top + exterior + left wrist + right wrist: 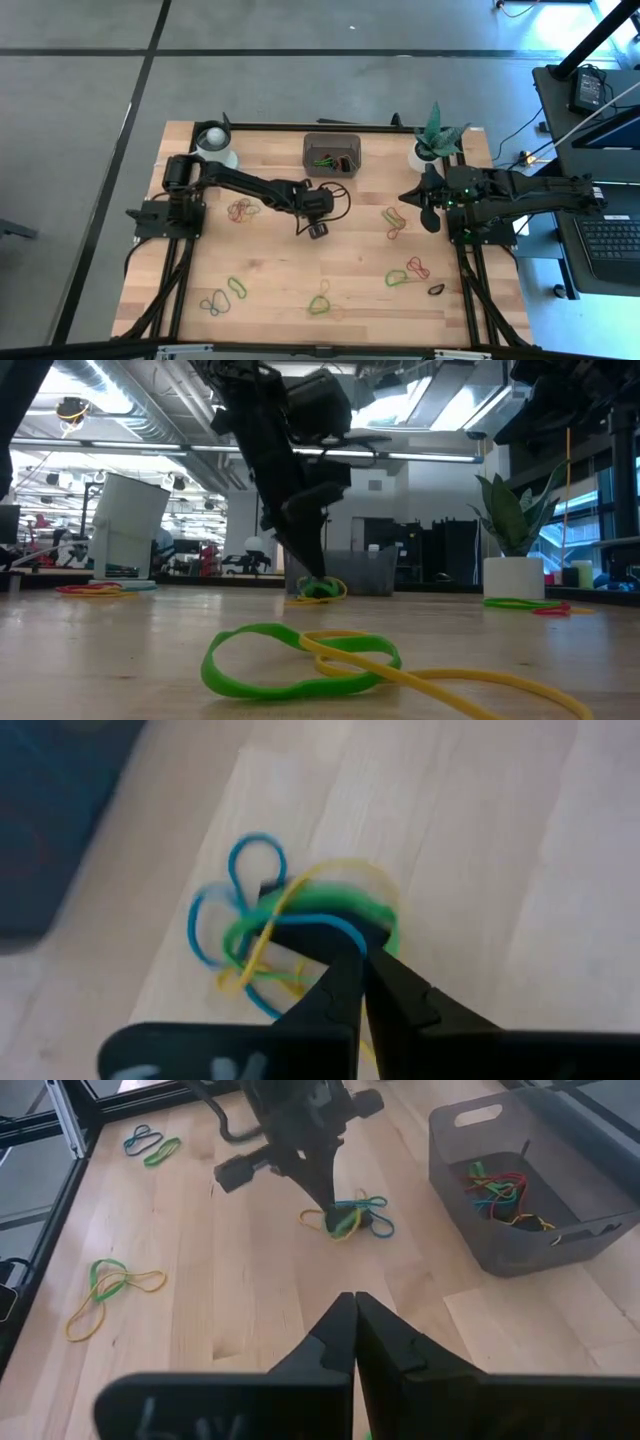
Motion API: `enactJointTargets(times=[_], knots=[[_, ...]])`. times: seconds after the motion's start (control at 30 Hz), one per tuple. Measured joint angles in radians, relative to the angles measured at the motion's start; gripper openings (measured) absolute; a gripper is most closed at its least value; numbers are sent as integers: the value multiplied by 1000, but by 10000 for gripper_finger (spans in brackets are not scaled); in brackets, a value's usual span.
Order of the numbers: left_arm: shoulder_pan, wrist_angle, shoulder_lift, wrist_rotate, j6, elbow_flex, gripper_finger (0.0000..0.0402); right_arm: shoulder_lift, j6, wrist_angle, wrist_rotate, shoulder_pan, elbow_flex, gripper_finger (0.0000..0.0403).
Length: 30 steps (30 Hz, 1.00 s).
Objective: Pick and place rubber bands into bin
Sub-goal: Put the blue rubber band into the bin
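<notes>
Rubber bands (300,935), a tangled clump just in front of the bin (332,153), sit pinched in the closed left end effector (360,970); next, lift and carry binward.

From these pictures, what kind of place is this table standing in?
Probably a robotics lab or workshop. The wooden table stands on a grey concrete floor, a laptop sits on a desk beside it, and the low view shows exposed ceiling ducts above equipment benches.
</notes>
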Motion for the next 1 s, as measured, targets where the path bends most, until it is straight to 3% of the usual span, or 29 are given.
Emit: enactJointTargets(times=[0.4, 1.0], knots=[[0, -6, -129, -13, 6, 0, 4, 0, -24, 0, 0, 0, 0, 10], [0, 1, -409, -181, 8, 0, 4, 1, -34, 0, 0, 0, 0, 10]])
